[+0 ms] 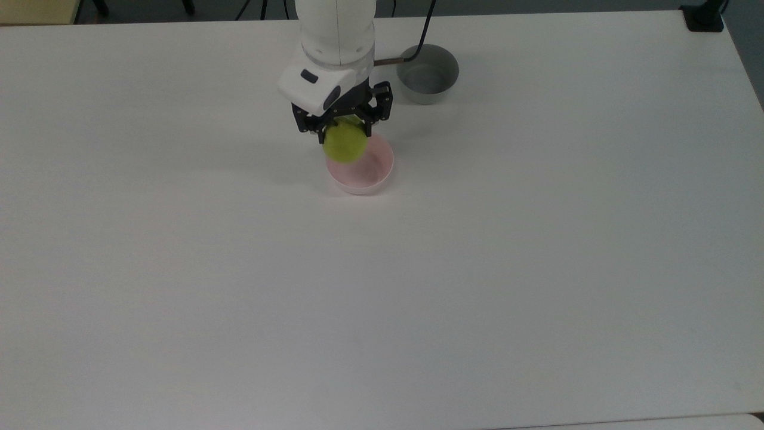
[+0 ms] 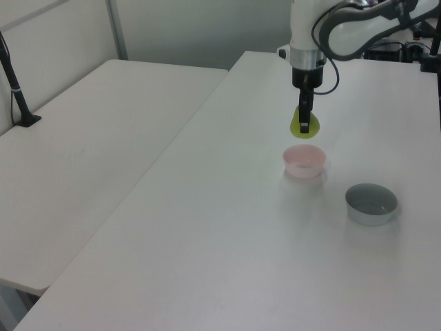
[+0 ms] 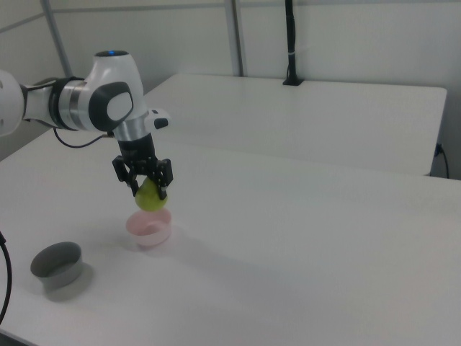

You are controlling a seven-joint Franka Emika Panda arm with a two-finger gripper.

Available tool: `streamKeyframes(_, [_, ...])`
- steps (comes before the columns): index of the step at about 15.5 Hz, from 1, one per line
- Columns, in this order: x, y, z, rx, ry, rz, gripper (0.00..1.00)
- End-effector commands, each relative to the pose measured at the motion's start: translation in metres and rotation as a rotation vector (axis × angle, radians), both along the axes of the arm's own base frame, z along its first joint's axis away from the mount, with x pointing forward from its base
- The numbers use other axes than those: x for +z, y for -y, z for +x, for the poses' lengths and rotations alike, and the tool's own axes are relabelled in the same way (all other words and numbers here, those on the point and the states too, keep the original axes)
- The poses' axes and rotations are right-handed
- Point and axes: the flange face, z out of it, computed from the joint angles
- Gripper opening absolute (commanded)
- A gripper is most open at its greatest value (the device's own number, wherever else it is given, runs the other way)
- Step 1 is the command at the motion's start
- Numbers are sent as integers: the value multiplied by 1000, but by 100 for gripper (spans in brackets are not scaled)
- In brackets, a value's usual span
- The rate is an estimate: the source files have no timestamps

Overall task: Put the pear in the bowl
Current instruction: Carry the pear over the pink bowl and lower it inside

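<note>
Two bowls on the white table [image 1: 537, 269]. Right view, lower left: grey bowl [image 3: 57, 267] nearest, then pink bowl [image 3: 150, 227], with the pear [image 3: 150, 196] hanging clear above its rim. Top view, upper centre: pear [image 1: 345, 142] overlaps and hides the bowl's [image 1: 367, 173] upper-left rim. Gripper [image 3: 146, 187] jaws pinch the pear's top; stem hidden. Left view: one finger covers the pear [image 2: 304, 125].

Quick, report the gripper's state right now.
Gripper: shut on the pear, held in the air just above the pink bowl.
</note>
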Motion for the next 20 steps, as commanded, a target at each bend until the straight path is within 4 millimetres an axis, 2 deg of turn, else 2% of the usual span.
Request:
streamKeyframes(1, [-29,-13,-6,6,9,12,16])
streamKeyframes(6, [-59,-23,-4,31,-29,-1,16])
streamKeyframes(9, [-62,-25,-3,35,-28,-1,18])
streamKeyframes(11, [-67,-25,-2,37,-32,-2,24])
streamKeyframes(12, [-68,-24,-2,36,-34,-3,33])
streamKeyframes(13, [-67,-24,-2,36,-32,-2,55])
streamKeyframes(14, [-66,-24,-2,36,-31,-2,72])
streamKeyframes(16, [-66,-22,-2,33,-32,-5,89])
streamKeyframes(17, [-65,-21,-1,30,-30,-5,100])
streamKeyframes(20, [-56,-17,0,21,-21,-3,100])
